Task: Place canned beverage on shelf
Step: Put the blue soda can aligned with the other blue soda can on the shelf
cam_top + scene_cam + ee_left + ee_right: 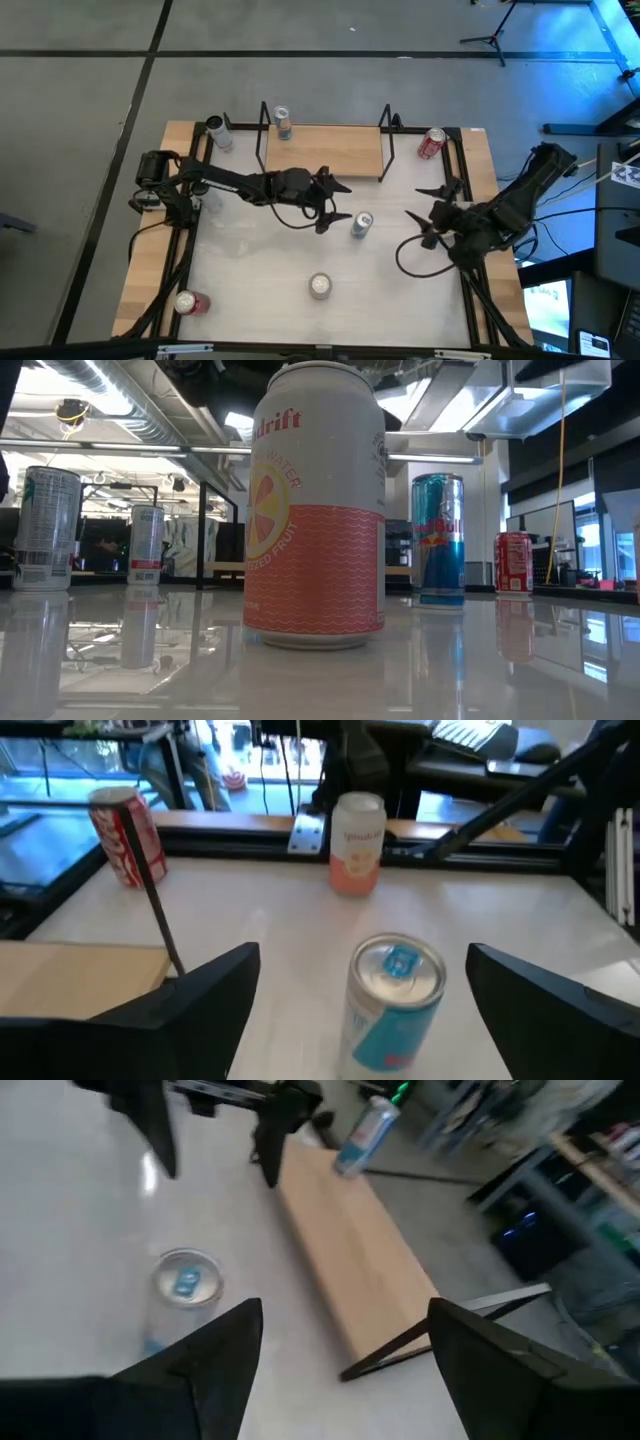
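My left gripper (340, 204) stands released, fingers spread wide, with nothing between the pads. It hovers over the white tabletop (260, 290) just in front of the shelf (322, 150), near that board's right half. The spread looks set to straddle a can, and I judge this the approach to a grasp, not a carry.

The blue can (393, 1003) stands upright just beyond the fingertips, roughly centred between them in the left wrist view, and touches neither finger. From above, the same can (361, 225) sits on the tabletop just in front of the shelf's right end. It is not yet on the shelf.

The shelf itself lies along the far side of the table, a light-wood board in a black frame. One can (282, 121) already stands at its far left corner; the rest of the board is bare, so there is room for placement.

Other cans stand apart from the shelf: a red can (431, 144) just off its right end, a pale can (217, 131) off its left end, a pink-and-white can (319, 286) well in front of it, and a second red can (188, 302) far forward on the left.

My right gripper (438, 213) is moving with fingers apart and empty, to the right of the shelf's front and clear of the blue can.

Risk noted: the tall, narrow can may tip if a finger strikes it off-centre.
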You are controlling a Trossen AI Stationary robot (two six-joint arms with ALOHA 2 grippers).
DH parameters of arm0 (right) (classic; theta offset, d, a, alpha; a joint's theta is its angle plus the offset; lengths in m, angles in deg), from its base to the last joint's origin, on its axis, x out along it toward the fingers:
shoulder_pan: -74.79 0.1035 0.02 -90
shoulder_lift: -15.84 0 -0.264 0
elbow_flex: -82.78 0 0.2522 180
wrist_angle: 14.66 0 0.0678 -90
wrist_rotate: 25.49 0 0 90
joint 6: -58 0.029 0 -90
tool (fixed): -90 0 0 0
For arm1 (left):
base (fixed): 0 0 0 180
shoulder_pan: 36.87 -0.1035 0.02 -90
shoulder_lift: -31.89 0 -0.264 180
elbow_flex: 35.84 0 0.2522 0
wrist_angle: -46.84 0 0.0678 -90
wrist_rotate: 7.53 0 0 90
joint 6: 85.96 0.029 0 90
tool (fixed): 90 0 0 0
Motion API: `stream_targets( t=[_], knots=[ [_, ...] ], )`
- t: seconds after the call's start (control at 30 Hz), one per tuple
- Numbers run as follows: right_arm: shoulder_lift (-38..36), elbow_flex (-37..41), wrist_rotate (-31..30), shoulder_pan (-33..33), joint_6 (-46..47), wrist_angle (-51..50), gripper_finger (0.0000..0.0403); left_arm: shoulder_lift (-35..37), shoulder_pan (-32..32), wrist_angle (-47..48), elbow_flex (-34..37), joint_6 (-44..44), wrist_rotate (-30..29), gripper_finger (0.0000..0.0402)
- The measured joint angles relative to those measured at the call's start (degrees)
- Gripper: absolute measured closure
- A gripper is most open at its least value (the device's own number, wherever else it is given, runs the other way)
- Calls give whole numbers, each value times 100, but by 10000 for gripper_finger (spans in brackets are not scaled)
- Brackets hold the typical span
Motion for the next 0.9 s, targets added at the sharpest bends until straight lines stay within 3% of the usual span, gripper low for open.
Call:
stream_targets(
  t=[0.17,0.4,0.57,0.9],
  knots=[
    [-147,1139,-522,-86,107,1215,123,-201,157,-625,-15,148,43,53],
    [-121,2194,-391,-113,141,2592,123,-952,-48,-711,-560,-156,718,53],
    [-121,2470,-267,-113,146,2935,123,-1379,-122,-687,-883,-202,1389,52],
    [-121,2512,-318,-113,144,3000,123,-1746,-123,-594,-997,-38,1007,52]
  ],
)
